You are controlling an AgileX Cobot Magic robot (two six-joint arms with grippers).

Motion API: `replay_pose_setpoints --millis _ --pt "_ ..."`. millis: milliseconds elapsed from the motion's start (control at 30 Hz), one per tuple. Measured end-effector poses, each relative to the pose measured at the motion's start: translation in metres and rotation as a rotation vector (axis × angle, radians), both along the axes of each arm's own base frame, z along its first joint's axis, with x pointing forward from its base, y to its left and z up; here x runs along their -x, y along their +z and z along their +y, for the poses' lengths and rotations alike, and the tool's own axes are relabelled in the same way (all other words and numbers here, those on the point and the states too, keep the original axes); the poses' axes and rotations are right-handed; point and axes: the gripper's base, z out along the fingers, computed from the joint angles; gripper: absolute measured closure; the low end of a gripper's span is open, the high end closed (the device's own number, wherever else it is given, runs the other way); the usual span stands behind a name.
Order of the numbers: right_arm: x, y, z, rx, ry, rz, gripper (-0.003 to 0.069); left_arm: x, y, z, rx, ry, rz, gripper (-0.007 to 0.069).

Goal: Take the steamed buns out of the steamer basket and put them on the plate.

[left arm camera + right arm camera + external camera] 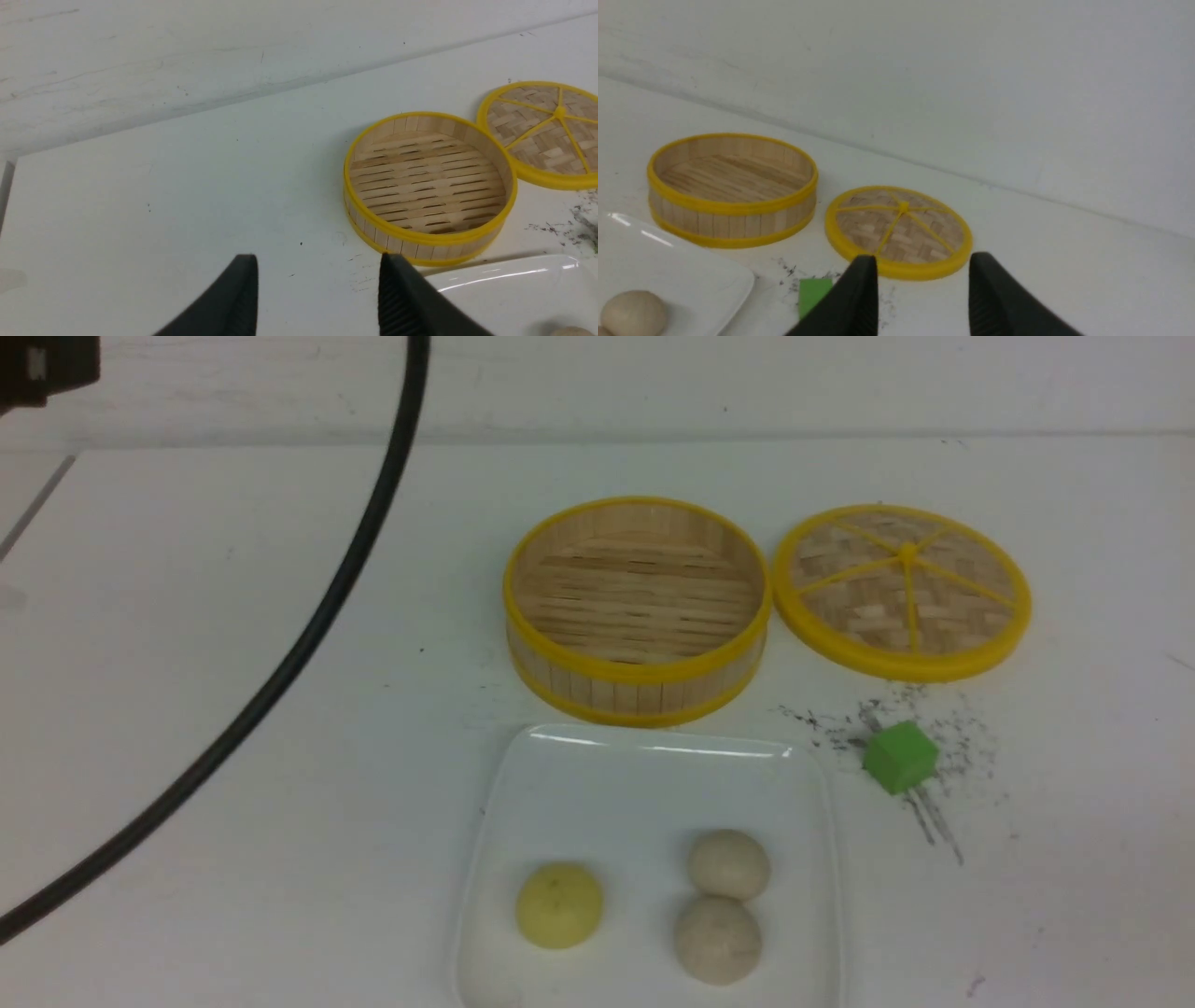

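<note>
Left gripper and right gripper gape empty; the left hangs well clear of the plate and the steamed buns.

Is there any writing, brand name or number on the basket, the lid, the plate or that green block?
None: the basket, lid, plate and green block are all bare of text.
The dark specks on the table by the block are smudges, not letters.
</note>
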Motion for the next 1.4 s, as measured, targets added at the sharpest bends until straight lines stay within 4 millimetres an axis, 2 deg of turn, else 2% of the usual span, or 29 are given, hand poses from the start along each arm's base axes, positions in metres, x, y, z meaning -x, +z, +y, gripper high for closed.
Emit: replay_pose_setpoints --millis 33,100,267,467,667,767,900,1067,1400 --pt "-0.005 -0.009 0.002 -0.021 0.0 0.013 0.0365 0.0 0.0 0.0 0.0 0.0 0.0 0.0251" --pt "-0.008 -0.013 0.002 -0.02 -0.01 0.002 0.0365 0.0 0.0 0.0 0.0 0.0 0.0 0.0251" --pt "-0.009 -0.011 -0.001 -0.102 -0.043 -0.012 0.0397 0.0 0.0 0.0 0.002 -0.001 0.001 0.0251" --pt "-0.01 -0.015 -0.011 -0.261 -0.166 0.048 0.0497 0.0 0.0 0.0 0.002 -0.001 0.0 0.0251" --pt "-0.013 -0.021 -0.014 -0.352 -0.223 0.059 0.055 0.0 0.0 0.0 -0.002 -0.003 -0.005 0.0251" --pt "-0.019 -0.032 -0.009 -0.33 -0.183 0.05 0.0554 0.0 0.001 0.0 -0.001 -0.004 -0.008 0.0251" --pt "-0.025 -0.046 -0.003 -0.22 -0.139 0.033 0.0554 0.0 0.001 0.0 -0.016 -0.01 -0.012 0.0251" --pt "-0.025 -0.051 -0.004 -0.091 -0.146 0.035 0.0552 0.0 0.001 0.0 -0.028 -0.014 -0.021 0.0251" --pt "-0.026 -0.051 -0.004 -0.073 -0.145 0.033 0.0542 -0.001 0.002 0.001 -0.037 -0.009 -0.04 0.0266"
